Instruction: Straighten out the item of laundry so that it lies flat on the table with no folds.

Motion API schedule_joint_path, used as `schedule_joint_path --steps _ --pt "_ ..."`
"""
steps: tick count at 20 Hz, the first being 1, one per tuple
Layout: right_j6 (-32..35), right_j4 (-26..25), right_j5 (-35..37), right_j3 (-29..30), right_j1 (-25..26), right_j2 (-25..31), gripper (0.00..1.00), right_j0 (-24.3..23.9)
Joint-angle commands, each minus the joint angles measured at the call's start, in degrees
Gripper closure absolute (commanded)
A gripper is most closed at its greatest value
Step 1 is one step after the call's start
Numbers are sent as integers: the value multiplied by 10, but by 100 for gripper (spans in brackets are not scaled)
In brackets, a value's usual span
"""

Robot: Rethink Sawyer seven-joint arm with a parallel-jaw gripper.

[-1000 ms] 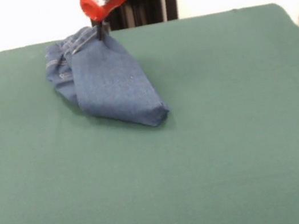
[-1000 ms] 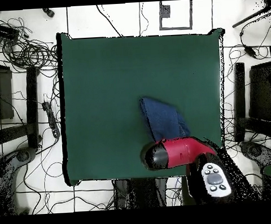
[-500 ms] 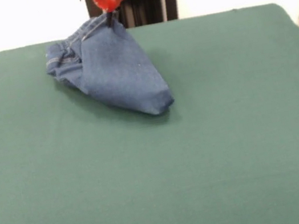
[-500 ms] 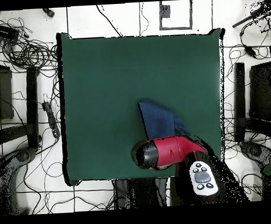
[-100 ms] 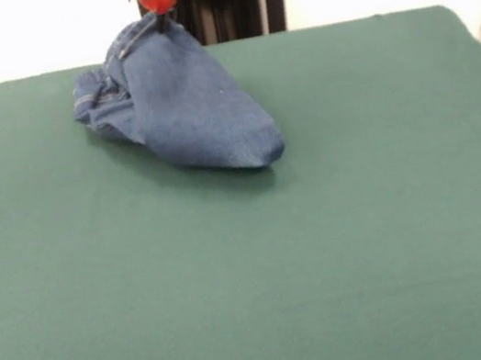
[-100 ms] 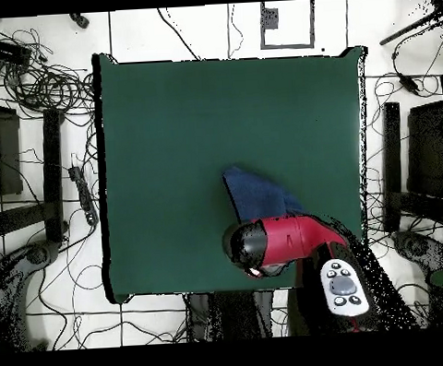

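Right now the jeans (image 5: 174,108) sit bunched at the far left part of the table (image 5: 345,245), waistband end crumpled at left, top edge lifted, folded leg w/ its rounded tip draped down to the right. The pincer (image 5: 162,21) looks clamped on that raised edge, just under the red wrist. To do the lift well, imo: keep grip firm, raise slowly so folds fall open, then drag toward table centre & lay down w/o re-bunching.

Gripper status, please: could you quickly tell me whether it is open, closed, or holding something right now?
Gripper: closed on the jeans, holding one end of them raised off the table.
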Motion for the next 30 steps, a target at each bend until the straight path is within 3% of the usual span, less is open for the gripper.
schedule_joint_path --steps 1,20,30 --pt "70 24 40 -27 57 32 100 -4" --pt "56 46 -118 73 -36 94 100 -79" --pt "55 44 -165 99 -56 113 100 -104"
